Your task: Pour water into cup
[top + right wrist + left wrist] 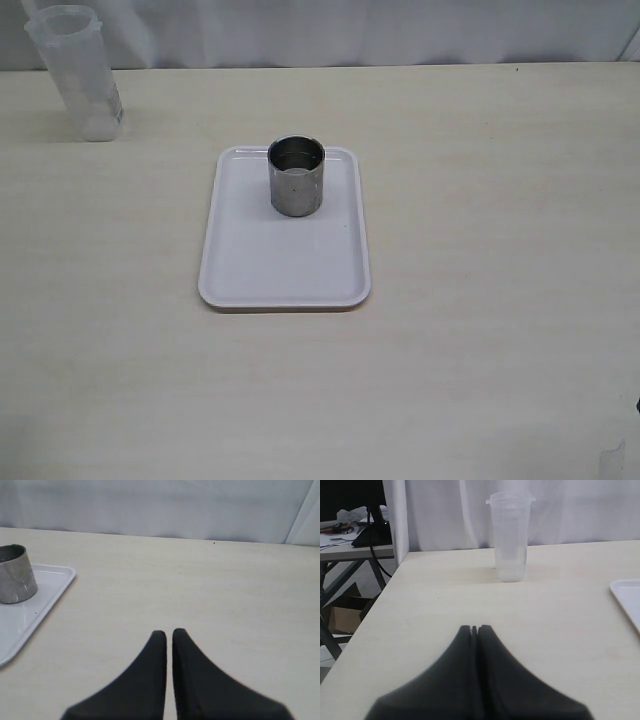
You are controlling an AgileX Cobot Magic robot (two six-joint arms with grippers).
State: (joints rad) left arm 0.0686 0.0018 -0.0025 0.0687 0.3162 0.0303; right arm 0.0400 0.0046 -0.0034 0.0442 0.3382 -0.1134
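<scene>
Ahead of the clenched left fingers stands a beaker; ahead of the clenched right fingers, bare table, with cup on tray off to the left.

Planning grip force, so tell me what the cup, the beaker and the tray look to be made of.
Cup: metal, probably stainless steel; grey sheen outside, dark reflective inside.
Beaker: translucent plastic, judging by its cloudy, half see-through wall.
Tray: white, smooth and slightly glossy, likely plastic or melamine; the look leaves that open.
</scene>
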